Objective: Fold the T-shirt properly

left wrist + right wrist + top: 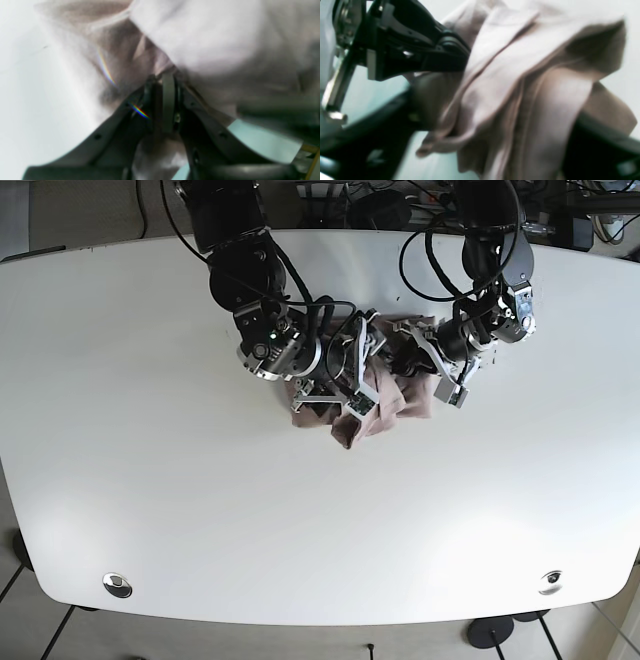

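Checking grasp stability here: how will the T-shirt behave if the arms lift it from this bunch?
The T-shirt probably sags and unfolds; it lies crumpled in soft folds. It looks thin and light. Cloth pinched in the left gripper jaws likely holds, though layers may slide.

1. The left claw [168, 82] is closed on a fold of the T-shirt [205, 40].
2. The pale pinkish-beige fabric bunches above and around the jaws, filling most of the frame.
3. The white worktop [30, 100] shows at the left.
4. The view is blurred; fine detail is unreadable.
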{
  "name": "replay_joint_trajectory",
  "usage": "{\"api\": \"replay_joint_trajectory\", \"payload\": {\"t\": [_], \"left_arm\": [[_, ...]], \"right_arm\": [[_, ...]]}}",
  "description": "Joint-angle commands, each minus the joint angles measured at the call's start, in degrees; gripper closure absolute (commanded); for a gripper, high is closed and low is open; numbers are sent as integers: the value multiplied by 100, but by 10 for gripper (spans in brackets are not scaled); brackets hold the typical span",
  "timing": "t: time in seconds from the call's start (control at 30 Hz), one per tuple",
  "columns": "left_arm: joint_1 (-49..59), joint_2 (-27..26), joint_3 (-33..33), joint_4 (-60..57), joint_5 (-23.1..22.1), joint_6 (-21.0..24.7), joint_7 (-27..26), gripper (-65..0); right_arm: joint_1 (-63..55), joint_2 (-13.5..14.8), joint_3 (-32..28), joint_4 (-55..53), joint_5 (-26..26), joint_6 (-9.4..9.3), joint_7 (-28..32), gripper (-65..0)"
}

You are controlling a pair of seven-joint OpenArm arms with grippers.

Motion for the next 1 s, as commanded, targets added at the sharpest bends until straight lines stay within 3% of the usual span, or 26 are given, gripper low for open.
{"api": "replay_joint_trajectory", "payload": {"t": [0.03, 0.17, 0.3, 0.37, 0.43, 0.5, 0.57, 0.63, 0.73, 0.8, 1.0], "left_arm": [[52, -32, -244, 526, -49, -6, -62, -32], [474, -58, -1088, 1282, -49, -6, -62, -32], [781, -146, -2565, 1510, -41, -15, -62, -32], [869, -472, -3013, 1501, -41, -15, -62, -32], [992, -691, -3250, 1519, -41, -15, -62, -32], [1054, -814, -3373, 1809, -41, -15, -62, -32], [1168, -814, -3338, 2126, -32, -15, -62, -32], [1203, -797, -3101, 2205, -41, -15, -62, -33], [1221, -788, -2336, 2222, -41, -15, -62, -32], [1221, -779, -1677, 2222, -32, -15, -70, -32], [1186, -568, -59, 2222, -32, 29, -88, -31]], "right_arm": [[18, -77, 21, 350, 121, 58, 163, -555], [-96, 116, 30, 833, 939, 32, 146, -545], [-96, 406, 30, 851, 1800, 14, 146, -545], [-96, 319, -40, 631, 1827, 14, 146, -545], [-105, -16, -374, 385, 1791, 5, 146, -545], [-105, -165, -656, 323, 1827, -39, 146, -545], [-61, -244, -673, 341, 1835, -285, 146, -545], [133, -278, -664, 332, 1835, -381, 155, -545], [212, -278, -462, 341, 1835, -373, 155, -545], [203, -278, 92, 350, 1835, -346, 155, -545], [440, 187, 1393, 613, 1835, -346, 146, -536]]}}
